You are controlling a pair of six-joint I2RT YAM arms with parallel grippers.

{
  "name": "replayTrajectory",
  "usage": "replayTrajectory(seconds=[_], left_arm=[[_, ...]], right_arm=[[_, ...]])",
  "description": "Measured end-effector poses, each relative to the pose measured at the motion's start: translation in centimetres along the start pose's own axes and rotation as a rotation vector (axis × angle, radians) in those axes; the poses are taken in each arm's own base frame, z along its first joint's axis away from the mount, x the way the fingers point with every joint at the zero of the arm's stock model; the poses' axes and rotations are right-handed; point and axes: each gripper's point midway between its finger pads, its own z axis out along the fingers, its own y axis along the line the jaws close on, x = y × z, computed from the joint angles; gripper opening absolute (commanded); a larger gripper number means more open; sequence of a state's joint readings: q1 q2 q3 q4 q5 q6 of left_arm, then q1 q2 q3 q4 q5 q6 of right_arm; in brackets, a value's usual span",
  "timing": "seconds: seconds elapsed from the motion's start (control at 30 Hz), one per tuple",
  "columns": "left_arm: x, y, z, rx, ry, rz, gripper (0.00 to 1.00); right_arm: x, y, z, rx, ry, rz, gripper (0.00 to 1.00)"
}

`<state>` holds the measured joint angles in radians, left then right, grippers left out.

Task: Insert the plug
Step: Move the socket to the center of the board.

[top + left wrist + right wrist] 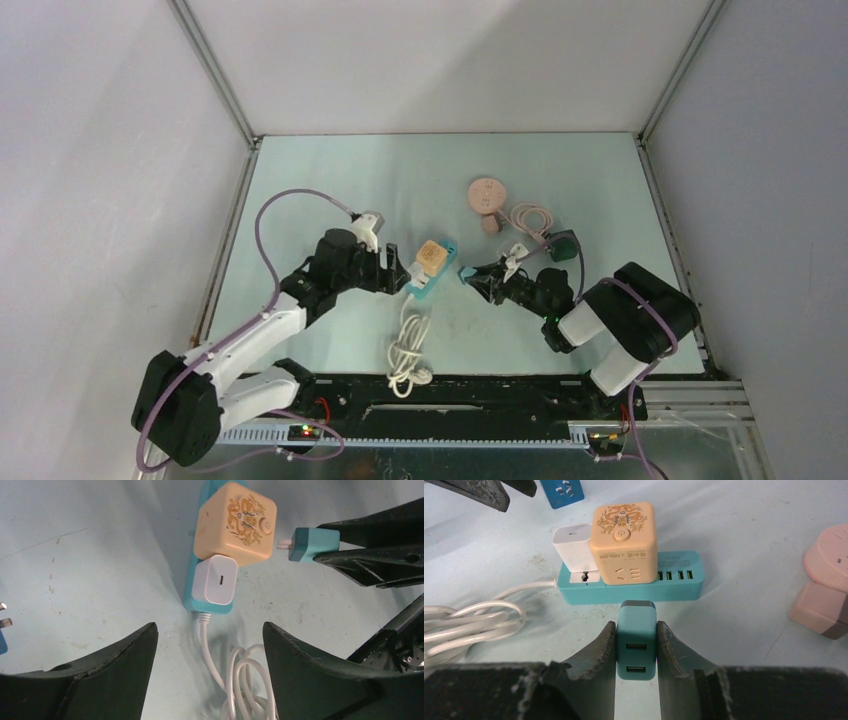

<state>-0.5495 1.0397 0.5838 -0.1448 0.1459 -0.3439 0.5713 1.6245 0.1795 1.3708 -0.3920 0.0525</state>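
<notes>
Beside the power strip, right gripper clamps the teal plug, prongs aimed at the beige cube socket; left gripper hangs jaws apart over the strip, probably to brace it.

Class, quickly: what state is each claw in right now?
Left claw: open, holding nothing.
Right claw: closed on the teal plug.
</notes>
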Motion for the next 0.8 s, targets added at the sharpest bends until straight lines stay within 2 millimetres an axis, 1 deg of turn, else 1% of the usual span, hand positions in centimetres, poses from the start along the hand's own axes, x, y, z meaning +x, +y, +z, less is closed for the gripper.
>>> replayTrajectory(seconds=[0.07, 0.17, 0.27, 0.4, 0.57, 0.67, 0.8], left_arm=[[-0.2, 0.4, 0.0, 0.013, 0.004, -0.020, 0.81], [-0.7, 0.8, 0.6, 0.041, 0.021, -0.064, 0.83], [-2.0, 0.8, 1.4, 0.072, 0.020, -0.102, 0.86], [-4.2, 0.0, 2.5, 0.130, -0.003, -0.124, 0.86], [-6.7, -1.2, 3.0, 0.191, -0.034, -0.101, 0.85], [-7.3, -1.6, 3.0, 0.215, -0.048, -0.074, 0.84], [-7.3, -2.3, 3.0, 0.243, -0.059, 0.014, 0.83]], right_arm=[[0.3, 0.2, 0.4, -0.008, 0.003, -0.001, 0.00], [0.0, 0.5, 1.4, -0.021, -0.011, -0.016, 0.00], [-0.4, 0.7, 2.1, -0.029, -0.029, -0.035, 0.00], [-0.5, 0.7, 2.4, -0.028, -0.036, -0.057, 0.00], [-0.4, 0.8, 2.4, -0.029, -0.033, -0.071, 0.00], [-0.4, 0.7, 2.4, -0.030, -0.033, -0.078, 0.00], [-0.6, 0.9, 2.2, -0.032, -0.036, -0.079, 0.00]])
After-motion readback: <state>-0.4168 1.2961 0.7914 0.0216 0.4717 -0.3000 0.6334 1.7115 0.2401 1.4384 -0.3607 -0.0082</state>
